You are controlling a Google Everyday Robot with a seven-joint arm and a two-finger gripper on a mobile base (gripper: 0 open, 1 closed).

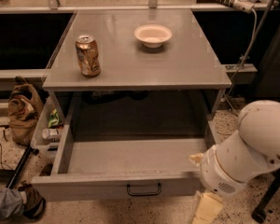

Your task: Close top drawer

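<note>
The top drawer (116, 185) is pulled far out from under the grey cabinet top; it is wide, deep and bare inside, with a plain grey front and a small black loop handle (143, 189) at its centre. My white arm (252, 148) reaches in from the right. My gripper (206, 208) hangs at the bottom edge of the view, in front of the drawer's right end and a little below its rim. Both cream fingers show; one stands beside the drawer front.
A gold drink can (87, 55) and a white bowl (152, 35) stand on the grey cabinet top (186, 64). A brown bag (22, 111) and a bin of clutter lie on the floor at the left. A power strip and cables run at the back right.
</note>
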